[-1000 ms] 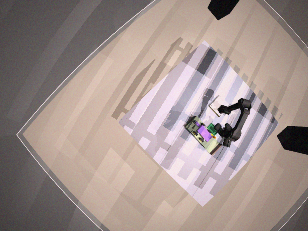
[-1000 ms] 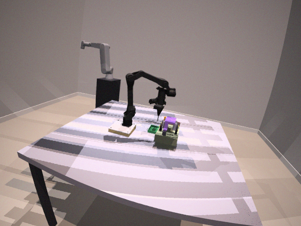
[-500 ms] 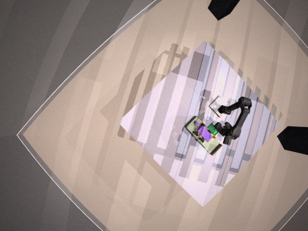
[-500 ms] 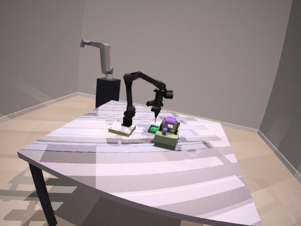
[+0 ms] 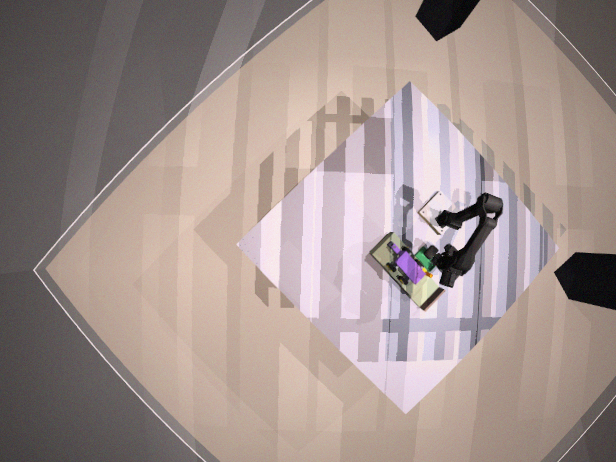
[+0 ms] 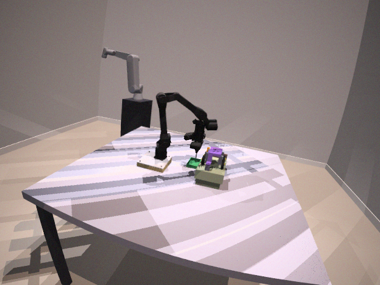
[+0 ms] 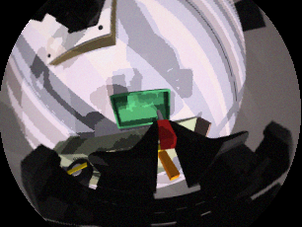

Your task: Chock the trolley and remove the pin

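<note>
carrying the pin (image 7: pixel 167 134) by its red head, the tool (image 6: pixel 197 150) (image 7: pixel 162 122) is nearly closed, poised by the tray (image 5: pixel 424 259) (image 6: pixel 194 163) (image 7: pixel 142 109), likely for the drop. the trolley (image 5: pixel 410 266) (image 6: pixel 214 151) stands beside the tray, presumably braced by the chock (image 5: pixel 427 273) (image 7: pixel 169 165).

- Arm (image 5: pixel 482 245) (image 6: pixel 164 120): single black unit, upright from its foot, bent at the elbow, with the forearm sloping downward
- Elbow (image 5: pixel 492 202) (image 6: pixel 166 97): highest section of the arm in the exterior view
- Wrist (image 5: pixel 452 265) (image 6: pixel 200 128): located at the low end of the forearm, with the end section directed down
- Gripper (image 6: pixel 196 152) (image 7: pixel 162 122): hangs below the wrist, fingers drawn together and clamped, narrow gap between them
- Fingertips: dark in the wrist view; exact contact surfaces appear too shaded to resolve
</note>
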`<control>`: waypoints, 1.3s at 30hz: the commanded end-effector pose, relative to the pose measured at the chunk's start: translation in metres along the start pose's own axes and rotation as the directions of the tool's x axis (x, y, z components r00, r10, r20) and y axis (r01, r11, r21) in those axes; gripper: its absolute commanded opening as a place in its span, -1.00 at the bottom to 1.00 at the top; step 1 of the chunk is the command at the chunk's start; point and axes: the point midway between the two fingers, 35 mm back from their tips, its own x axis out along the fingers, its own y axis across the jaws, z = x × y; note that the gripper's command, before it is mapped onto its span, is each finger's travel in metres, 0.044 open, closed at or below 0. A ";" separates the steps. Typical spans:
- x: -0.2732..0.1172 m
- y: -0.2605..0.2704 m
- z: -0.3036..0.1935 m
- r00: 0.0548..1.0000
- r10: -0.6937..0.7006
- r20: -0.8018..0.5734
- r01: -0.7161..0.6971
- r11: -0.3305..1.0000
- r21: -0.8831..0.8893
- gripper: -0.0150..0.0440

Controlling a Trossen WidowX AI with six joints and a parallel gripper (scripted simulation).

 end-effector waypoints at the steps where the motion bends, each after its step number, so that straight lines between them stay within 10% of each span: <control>1: 0.015 -0.005 0.001 1.000 -0.009 0.005 0.009 1.000 0.004 -0.49; 9: 0.027 -0.009 0.002 1.000 -0.009 0.006 0.009 1.000 0.004 -0.49; 17: 0.027 -0.005 0.002 1.000 -0.009 0.005 0.009 1.000 0.004 0.15; 39: 0.030 0.010 0.001 1.000 -0.008 0.005 0.008 1.000 0.004 0.15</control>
